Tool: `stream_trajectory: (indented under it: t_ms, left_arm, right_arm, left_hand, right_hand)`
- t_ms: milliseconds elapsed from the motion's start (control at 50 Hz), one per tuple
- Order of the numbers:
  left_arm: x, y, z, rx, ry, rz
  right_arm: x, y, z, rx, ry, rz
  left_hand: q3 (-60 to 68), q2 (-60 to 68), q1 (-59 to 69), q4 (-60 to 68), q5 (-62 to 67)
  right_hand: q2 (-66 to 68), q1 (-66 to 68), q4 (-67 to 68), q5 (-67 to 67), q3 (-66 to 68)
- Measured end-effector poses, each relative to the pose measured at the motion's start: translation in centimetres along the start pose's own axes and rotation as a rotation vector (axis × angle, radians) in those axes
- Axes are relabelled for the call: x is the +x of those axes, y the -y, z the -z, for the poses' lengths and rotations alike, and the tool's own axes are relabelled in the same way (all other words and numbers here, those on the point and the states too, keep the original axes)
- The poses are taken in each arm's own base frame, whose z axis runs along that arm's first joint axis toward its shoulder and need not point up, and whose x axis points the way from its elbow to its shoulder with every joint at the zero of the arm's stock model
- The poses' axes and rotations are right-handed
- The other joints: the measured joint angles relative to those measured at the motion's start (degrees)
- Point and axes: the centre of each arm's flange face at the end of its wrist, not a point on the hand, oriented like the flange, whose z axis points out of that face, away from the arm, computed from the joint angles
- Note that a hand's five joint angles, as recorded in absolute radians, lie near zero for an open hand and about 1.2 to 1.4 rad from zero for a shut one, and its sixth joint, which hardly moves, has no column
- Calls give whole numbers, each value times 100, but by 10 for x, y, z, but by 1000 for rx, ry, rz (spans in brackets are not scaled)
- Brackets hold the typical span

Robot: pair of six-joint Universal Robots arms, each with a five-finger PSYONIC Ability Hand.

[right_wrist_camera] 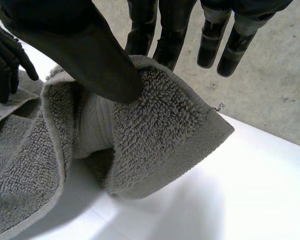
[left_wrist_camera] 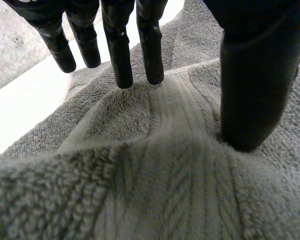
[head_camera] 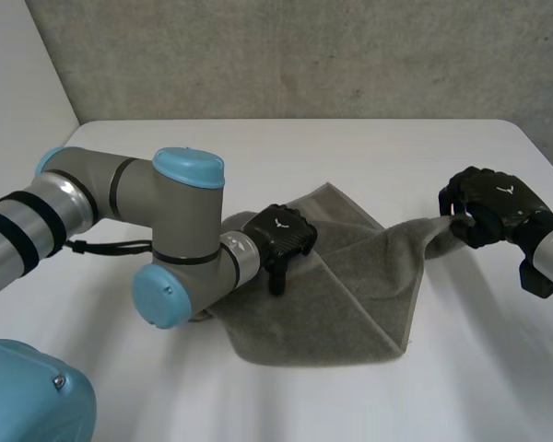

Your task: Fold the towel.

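The left arm (head_camera: 120,198), grey with light-blue caps, reaches in over the white counter (head_camera: 258,147) and ends at the left hand (head_camera: 278,235), which is set down on the left part of the grey towel (head_camera: 350,295); in its wrist view the fingers (left_wrist_camera: 117,50) are straight and a little apart, pointing down at the terry cloth; the thumb (left_wrist_camera: 255,75) stands on the pile beside a flat woven band, and the fingertips seem to touch the cloth too, though that is hard to judge from this angle; nothing is curled round the fabric here. The towel lies in the middle of the counter, one corner pointing away toward the grey wall (head_camera: 304,46), its near edge running along the counter in front of the robot, with the cloth rumpled rather than flat; its right end rises off the surface in a narrowing tongue toward the right hand (head_camera: 488,207), held above the counter at the right; in the right wrist view that hand pinches the raised corner, its own thumb (right_wrist_camera: 90,50) pressed into the loops against two fingers behind the cloth, the others straight and free beside it; the hemmed corner hangs below the pinch, clear of the counter.
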Motion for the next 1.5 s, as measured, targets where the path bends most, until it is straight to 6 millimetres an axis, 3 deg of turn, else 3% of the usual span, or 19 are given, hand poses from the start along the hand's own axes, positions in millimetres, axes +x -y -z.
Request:
stream_trajectory:
  t_ms: [240,680,780,880,920,1160,1400,1460,1500]
  left_arm:
    - [0,10,-6,61,-20,-2]
    - [11,-2,-20,11,-84,0]
    - [10,-2,-20,2,-86,1]
    - [10,1,-17,-1,-83,0]
    - [10,6,-13,4,-76,-4]
    - [3,48,27,58,1,-29]
    - [-18,44,77,82,84,-7]
    - [-23,42,82,119,111,-12]
    - [-26,41,83,161,135,-22]
  right_arm:
    - [-1,-5,-2,-14,6,-4]
    - [-2,-13,-4,-39,12,47]
    - [-2,-13,-4,-40,13,45]
    - [-2,-13,-4,-41,13,44]
    - [-2,-13,-4,-41,13,44]
    - [-2,-13,-3,-43,13,43]
    - [-3,-12,-2,-41,14,44]
    - [-3,-12,-2,-42,14,43]
    - [-3,-12,-2,-42,13,42]
  left_hand:
    - [0,-5,-5,0,-71]
    - [0,498,499,0,473]
    - [0,1276,1183,0,1170]
    - [0,3219,3061,0,3107]
    - [0,4369,4285,0,4326]
    - [0,4402,4337,0,4456]
    - [0,4332,4278,0,4399]
    - [0,3308,3312,0,3285]
    - [0,1208,1205,0,1198]
  right_hand:
    - [0,0,0,0,0]
    - [0,0,0,22,0]
    - [0,0,0,22,0]
    - [0,0,0,22,0]
    - [0,0,0,22,0]
    - [0,0,0,22,0]
    - [0,0,0,22,0]
    - [0,0,0,22,0]
    - [0,0,0,22,0]
